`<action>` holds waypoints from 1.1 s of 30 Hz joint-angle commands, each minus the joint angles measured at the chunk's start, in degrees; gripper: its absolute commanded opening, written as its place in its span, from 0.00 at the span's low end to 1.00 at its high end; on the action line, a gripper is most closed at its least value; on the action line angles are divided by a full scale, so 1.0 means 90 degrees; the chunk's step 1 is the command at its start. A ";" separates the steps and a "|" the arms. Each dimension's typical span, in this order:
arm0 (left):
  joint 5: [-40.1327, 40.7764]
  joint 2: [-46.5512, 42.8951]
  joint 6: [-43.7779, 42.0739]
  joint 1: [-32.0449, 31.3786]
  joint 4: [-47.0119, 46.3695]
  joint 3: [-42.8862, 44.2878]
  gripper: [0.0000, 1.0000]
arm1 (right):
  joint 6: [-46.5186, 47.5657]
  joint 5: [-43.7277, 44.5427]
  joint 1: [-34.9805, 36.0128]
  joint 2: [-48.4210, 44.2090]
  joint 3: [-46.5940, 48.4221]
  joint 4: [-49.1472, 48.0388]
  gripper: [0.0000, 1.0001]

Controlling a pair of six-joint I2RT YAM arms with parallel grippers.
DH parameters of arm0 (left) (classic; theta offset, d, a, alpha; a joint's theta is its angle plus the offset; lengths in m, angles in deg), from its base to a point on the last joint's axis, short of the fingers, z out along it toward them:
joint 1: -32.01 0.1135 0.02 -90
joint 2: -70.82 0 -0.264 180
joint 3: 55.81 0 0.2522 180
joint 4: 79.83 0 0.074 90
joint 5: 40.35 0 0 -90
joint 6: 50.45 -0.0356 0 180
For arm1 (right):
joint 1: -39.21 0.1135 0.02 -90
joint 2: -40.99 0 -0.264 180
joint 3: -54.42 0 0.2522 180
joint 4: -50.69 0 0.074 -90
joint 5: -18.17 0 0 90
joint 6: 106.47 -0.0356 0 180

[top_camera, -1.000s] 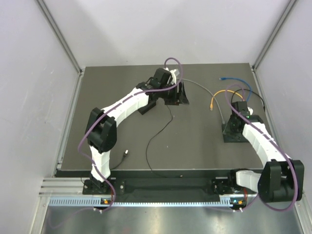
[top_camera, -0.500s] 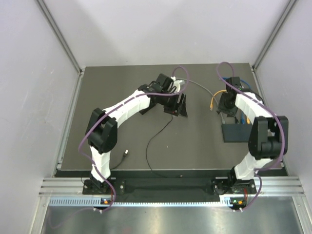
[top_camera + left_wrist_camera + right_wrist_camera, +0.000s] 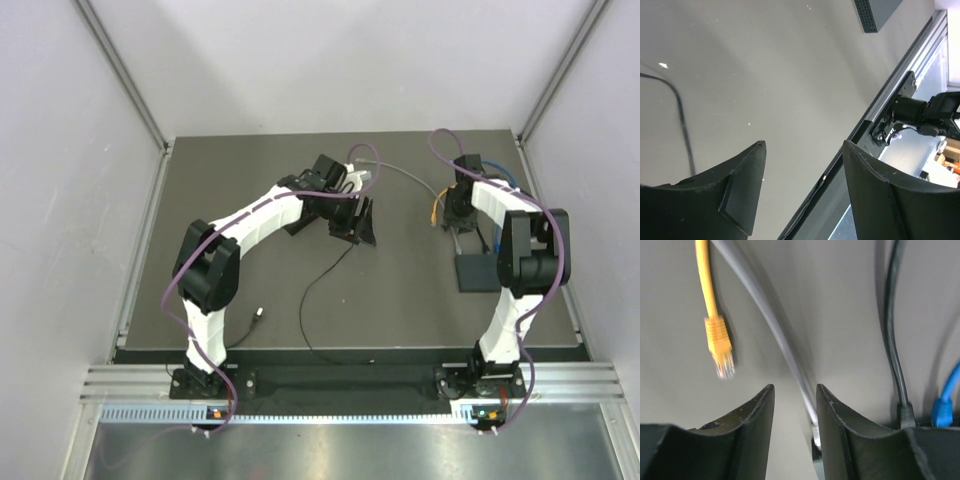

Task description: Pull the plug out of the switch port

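From above, the right gripper [image 3: 457, 218] hangs just behind the switch [image 3: 478, 271], over the cables. The left gripper [image 3: 358, 220] sits well apart at mid-table, out of this.

On the left wrist, the fingers [image 3: 735, 195] are spread wide with nothing between them. I see bare table and what looks like a corner of the switch [image 3: 872, 15] far off.

Down the right wrist, the view that counts: my fingers [image 3: 745, 440] stand a narrow gap apart, astride the grey cable [image 3: 775, 325], and I see no clamp on it. The grey plug [image 3: 814, 432] sits at the switch edge just past the tips. The black plug [image 3: 905, 412] and blue plug [image 3: 941, 412] are seated to its right, and the yellow plug [image 3: 720, 347] lies loose on the left.

I judge I'm lining up the grab. I want to go lower, close on the plug body rather than the cord, then draw straight back along the cable line. A sideways tug could drag the switch or snag the neighbours.
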 commanded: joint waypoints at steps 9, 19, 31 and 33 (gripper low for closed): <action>-0.0215 -0.0375 0.0122 0.0117 -0.0196 -0.0167 0.66 | 0.0408 -0.0041 -0.0042 0.0489 0.0844 -0.0054 0.32; -0.0196 -0.0404 0.0220 0.0126 -0.0235 -0.0235 0.66 | 0.0623 -0.0138 0.0036 0.0636 0.0824 -0.0102 0.23; -0.0127 -0.0511 0.0435 0.0136 -0.0421 -0.0401 0.64 | 0.0642 -0.0559 0.0934 0.0197 0.0562 0.0161 0.00; -0.0147 -0.0473 0.0483 0.0156 -0.0470 -0.0392 0.64 | 0.0487 -0.0578 0.1187 -0.0036 0.0405 0.0200 0.00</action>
